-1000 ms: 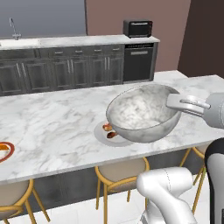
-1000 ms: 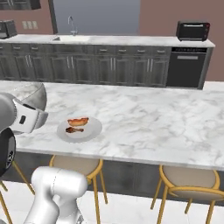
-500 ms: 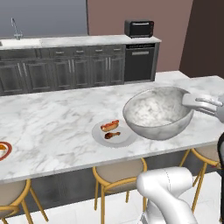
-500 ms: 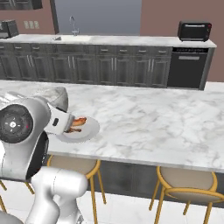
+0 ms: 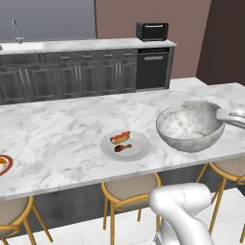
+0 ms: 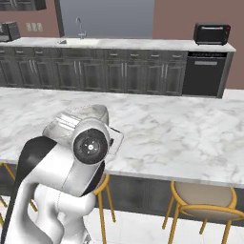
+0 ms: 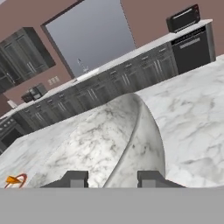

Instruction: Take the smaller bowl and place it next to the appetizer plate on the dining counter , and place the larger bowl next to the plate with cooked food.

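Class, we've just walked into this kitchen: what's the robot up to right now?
The robot's gripper has the large marbled bowl by its rim, one jaw on each side of the wall, as the hand view shows. The bowl is on or just above the marble island counter, to the right of the white plate with cooked food. The red-rimmed plate sits at the counter's far left.

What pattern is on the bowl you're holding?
Grey-white marbling, like stone, on the larger bowl; clearest in the left base view.

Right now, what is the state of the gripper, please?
Gripper: closed on the rim of the larger bowl, holding it over the dining counter.
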Controlling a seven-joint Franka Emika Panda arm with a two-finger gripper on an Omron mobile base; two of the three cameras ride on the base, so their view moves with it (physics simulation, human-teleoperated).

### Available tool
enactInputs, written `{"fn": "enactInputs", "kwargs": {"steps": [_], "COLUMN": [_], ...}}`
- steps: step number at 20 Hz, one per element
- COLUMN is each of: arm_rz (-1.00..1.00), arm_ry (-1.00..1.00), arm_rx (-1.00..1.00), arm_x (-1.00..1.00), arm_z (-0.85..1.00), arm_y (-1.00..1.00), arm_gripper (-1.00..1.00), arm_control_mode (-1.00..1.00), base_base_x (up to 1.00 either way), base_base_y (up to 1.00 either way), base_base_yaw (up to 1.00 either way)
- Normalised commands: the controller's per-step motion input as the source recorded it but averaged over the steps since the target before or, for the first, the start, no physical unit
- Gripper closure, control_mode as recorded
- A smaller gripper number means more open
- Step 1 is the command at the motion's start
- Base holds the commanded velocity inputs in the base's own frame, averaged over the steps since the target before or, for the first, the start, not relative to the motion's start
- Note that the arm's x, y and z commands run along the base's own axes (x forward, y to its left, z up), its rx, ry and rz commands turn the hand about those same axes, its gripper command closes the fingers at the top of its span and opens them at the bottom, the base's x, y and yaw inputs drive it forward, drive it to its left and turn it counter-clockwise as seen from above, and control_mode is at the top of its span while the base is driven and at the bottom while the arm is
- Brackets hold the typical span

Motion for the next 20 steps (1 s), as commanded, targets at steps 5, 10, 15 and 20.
{"fn": "enactInputs", "kwargs": {"steps": [5, 10, 15, 20], "arm_rz": [0.00, 0.00, 0.00, 0.00], "arm_ry": [0.00, 0.00, 0.05, 0.07], "arm_rx": [0.00, 0.00, 0.00, 0.00], "arm_x": [0.75, 0.73, 0.66, 0.48], "arm_z": [-0.45, -0.35, -0.24, -0.21], "arm_y": [-0.52, -0.31, -0.06, 0.00], "arm_gripper": [1.00, 1.00, 1.00, 1.00], "arm_control_mode": [-1.00, -1.00, -1.00, -1.00], "base_base_x": [0.00, 0.00, 0.00, 0.00], "base_base_y": [0.00, 0.00, 0.00, 0.00], "base_base_yaw": [0.00, 0.00, 0.00, 0.00]}}
